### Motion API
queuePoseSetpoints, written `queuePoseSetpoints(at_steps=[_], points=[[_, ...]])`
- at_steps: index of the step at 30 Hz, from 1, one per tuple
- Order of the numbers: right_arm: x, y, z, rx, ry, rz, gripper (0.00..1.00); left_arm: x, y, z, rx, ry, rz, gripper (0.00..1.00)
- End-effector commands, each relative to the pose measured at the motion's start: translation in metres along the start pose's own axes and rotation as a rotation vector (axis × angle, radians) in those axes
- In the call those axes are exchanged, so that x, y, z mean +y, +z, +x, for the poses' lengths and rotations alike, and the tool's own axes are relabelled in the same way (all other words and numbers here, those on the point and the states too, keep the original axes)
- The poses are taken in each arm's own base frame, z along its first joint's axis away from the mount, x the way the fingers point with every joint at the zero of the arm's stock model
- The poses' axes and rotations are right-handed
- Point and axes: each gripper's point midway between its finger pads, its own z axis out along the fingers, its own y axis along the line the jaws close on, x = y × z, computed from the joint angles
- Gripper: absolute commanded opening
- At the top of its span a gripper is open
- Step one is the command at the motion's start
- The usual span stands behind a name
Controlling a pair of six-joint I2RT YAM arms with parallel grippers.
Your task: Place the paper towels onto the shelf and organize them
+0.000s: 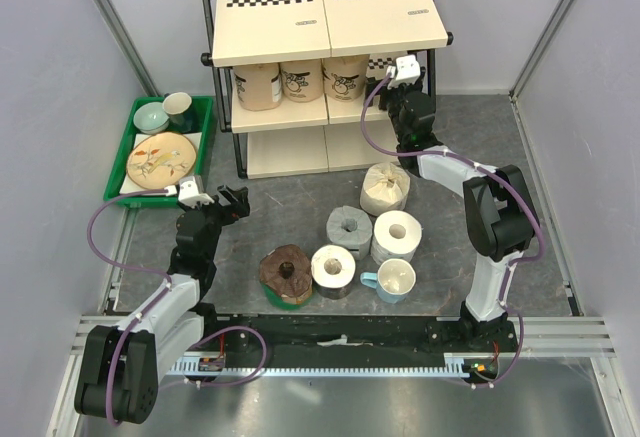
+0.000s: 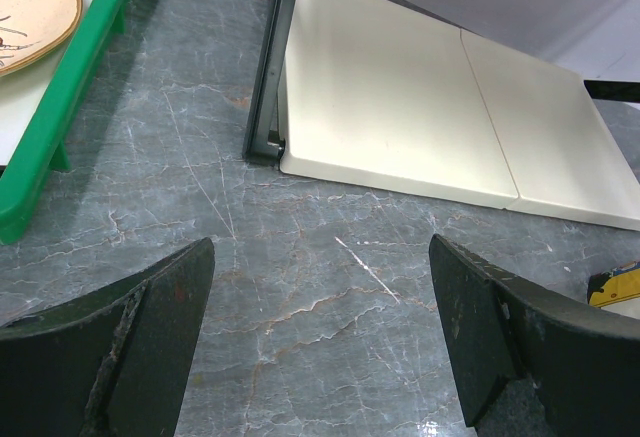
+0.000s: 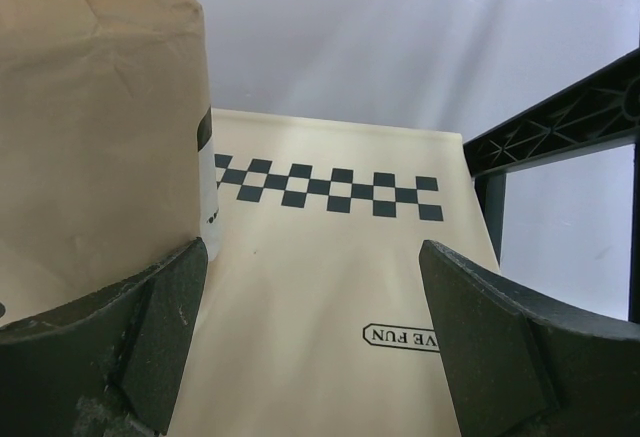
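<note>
Shelf: the shelf point(image 1: 330, 17) is standing at the desk's point(image 1: 290, 197) far side; three paper towels point(image 1: 300, 79) are sitting on its middle board
Loose rolls: five loose rolls point(image 1: 349, 227) are standing before it; a mug point(image 1: 394, 280) is just beside them
Right gripper: the right gripper point(image 3: 312, 267) is spreading wide and empty over the middle board; a tan roll point(image 3: 100, 127) is standing just beside one finger
Left gripper: the left gripper point(image 2: 322, 252) is gaping empty above bare desk, between green tray point(image 2: 60, 117) and shelf

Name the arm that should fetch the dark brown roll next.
Probably left. The left gripper, open, hovers over the table near the dark brown roll; the right gripper, also open, is up inside the shelf beside a tan roll.
</note>
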Motion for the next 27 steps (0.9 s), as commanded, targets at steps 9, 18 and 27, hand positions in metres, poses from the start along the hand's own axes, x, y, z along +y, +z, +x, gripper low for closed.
queuePoseSetpoints(at_steps=[9,18,27], points=[[0.021,0.007,-0.012,-0.027,0.033,-0.098,0.96,-0.006,0.003,-0.015,-0.05,-0.026,0.013,0.95],[0.018,0.002,-0.017,-0.041,0.041,-0.079,0.96,-0.006,0.002,-0.015,-0.05,-0.028,0.013,0.95],[-0.001,-0.046,-0.048,-0.132,0.112,-0.02,0.96,-0.006,0.003,-0.015,-0.052,-0.026,0.014,0.95]])
